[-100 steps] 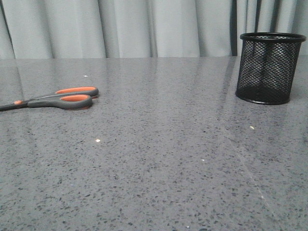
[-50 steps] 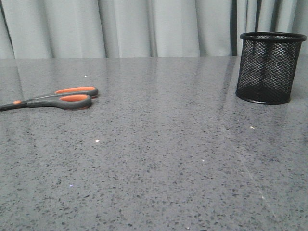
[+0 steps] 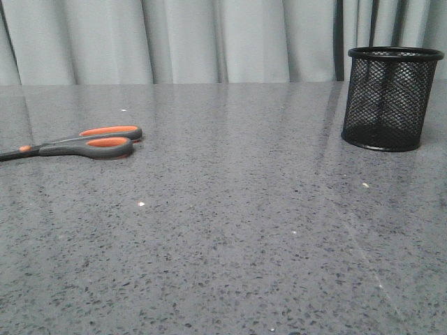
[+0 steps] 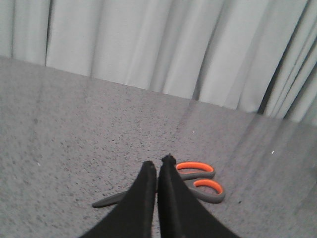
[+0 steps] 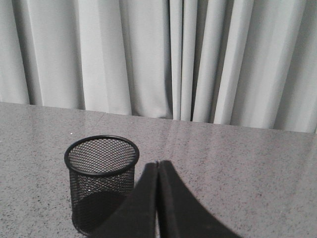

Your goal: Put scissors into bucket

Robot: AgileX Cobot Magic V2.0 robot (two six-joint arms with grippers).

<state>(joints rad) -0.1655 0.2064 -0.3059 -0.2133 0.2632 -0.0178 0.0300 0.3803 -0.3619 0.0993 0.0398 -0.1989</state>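
scissors: your target, scissors [image 3: 84, 144], lies flat on the table [image 3: 230, 230] at far left in front view, blades running off the left edge, orange-lined handles toward centre. Nothing touching it.
bucket: bucket [image 3: 391, 98] stands upright at far right near the curtain [image 3: 181, 42], well apart from the scissors. Looks empty thru the mesh, as far as you can see.
L gripper: left gripper [image 4: 157, 168] has fingers pressed together, holding nothing; in wrist view it is held level, short of the scissors [image 4: 195, 179], w/ tips not yet over them. Height above table can't be told.
R gripper: right gripper [image 5: 157, 166] also closed up, empty, near the bucket [image 5: 101, 181].
step: pick not yet begun, prob. approach phase.
next: you'd need to spread the L fingers, drop to the scissors, grip near pivot or handles, then carry across to the bucket & lower blades-first.
risk: flat item on slick stone may slide; scissors look longer than the bucket is tall, so could tip it.
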